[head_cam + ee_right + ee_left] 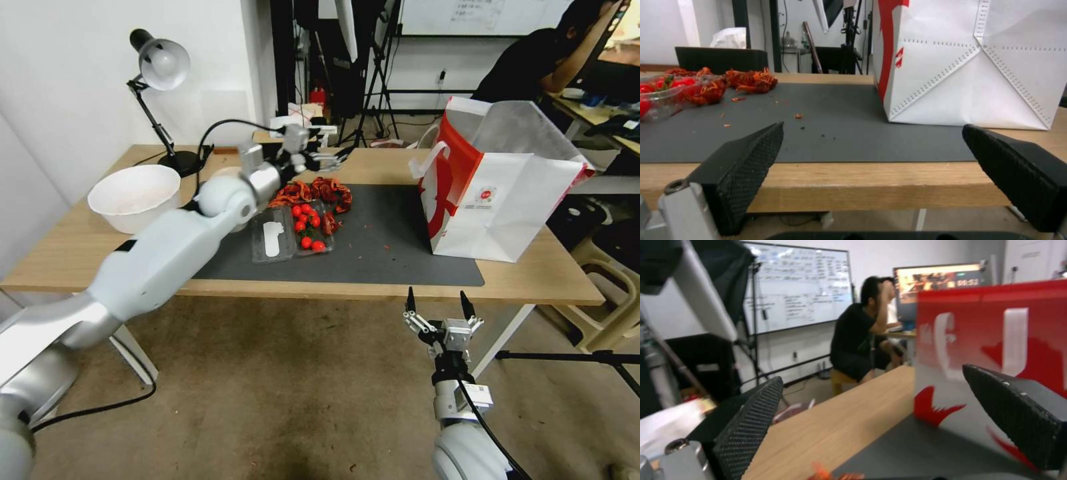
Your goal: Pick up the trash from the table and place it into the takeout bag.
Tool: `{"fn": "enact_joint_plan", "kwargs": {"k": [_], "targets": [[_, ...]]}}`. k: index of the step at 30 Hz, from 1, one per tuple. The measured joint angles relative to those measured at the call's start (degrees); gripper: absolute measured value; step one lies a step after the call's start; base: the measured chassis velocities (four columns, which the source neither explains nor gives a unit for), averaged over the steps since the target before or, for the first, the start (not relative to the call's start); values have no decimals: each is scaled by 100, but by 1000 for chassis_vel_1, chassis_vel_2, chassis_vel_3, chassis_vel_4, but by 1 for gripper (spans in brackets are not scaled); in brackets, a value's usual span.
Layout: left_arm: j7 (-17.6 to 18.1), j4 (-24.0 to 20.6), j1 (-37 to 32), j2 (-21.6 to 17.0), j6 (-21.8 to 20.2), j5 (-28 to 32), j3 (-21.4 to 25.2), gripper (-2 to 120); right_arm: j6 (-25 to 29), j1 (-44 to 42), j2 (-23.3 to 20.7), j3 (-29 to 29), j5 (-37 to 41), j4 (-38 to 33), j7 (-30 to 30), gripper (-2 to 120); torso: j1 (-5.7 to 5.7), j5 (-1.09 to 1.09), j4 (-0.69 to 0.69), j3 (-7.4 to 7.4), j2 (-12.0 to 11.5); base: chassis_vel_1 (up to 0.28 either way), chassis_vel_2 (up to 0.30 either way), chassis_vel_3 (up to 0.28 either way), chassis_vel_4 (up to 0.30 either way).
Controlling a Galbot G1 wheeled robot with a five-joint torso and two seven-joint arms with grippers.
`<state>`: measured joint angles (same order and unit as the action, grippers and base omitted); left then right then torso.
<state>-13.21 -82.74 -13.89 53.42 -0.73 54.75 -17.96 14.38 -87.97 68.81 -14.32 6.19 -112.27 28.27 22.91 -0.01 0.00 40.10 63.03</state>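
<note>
The trash I see is a heap of red shell scraps [313,192] [751,80] and an open clear plastic box [283,237] [658,100] holding red cherry tomatoes, both on the dark grey mat [387,240] of the table [67,257]. My left gripper [340,157] [871,373] hovers open and empty high above the far side of the scraps, facing the takeout bag [996,323]. The white and red takeout bag [507,200] [973,66] stands open at the mat's right end. My right gripper [435,297] [873,126] waits open just in front of the table's front edge.
A large white bowl [133,197] sits on the table's left end, with a desk lamp [160,67] behind it. Small red crumbs dot the mat between box and bag. Beige stools [600,267] and a tripod leg [567,357] stand right of the table.
</note>
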Motion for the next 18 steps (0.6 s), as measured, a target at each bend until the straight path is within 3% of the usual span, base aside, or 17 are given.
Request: {"fn": "enact_joint_plan", "kwargs": {"k": [7, 18], "targets": [[372, -540, -935, -479, -78, -171, 764, 100, 0, 7, -10, 13, -1, 25, 0, 100, 0, -1, 0, 0, 0, 0, 0, 0, 0], [1034, -1414, -2221, -885, -347, -578, 1655, 100, 5, -23, 12, 44, -7, 32, 0, 100, 0, 0, 0, 0, 0, 0, 0, 0, 0]]}}
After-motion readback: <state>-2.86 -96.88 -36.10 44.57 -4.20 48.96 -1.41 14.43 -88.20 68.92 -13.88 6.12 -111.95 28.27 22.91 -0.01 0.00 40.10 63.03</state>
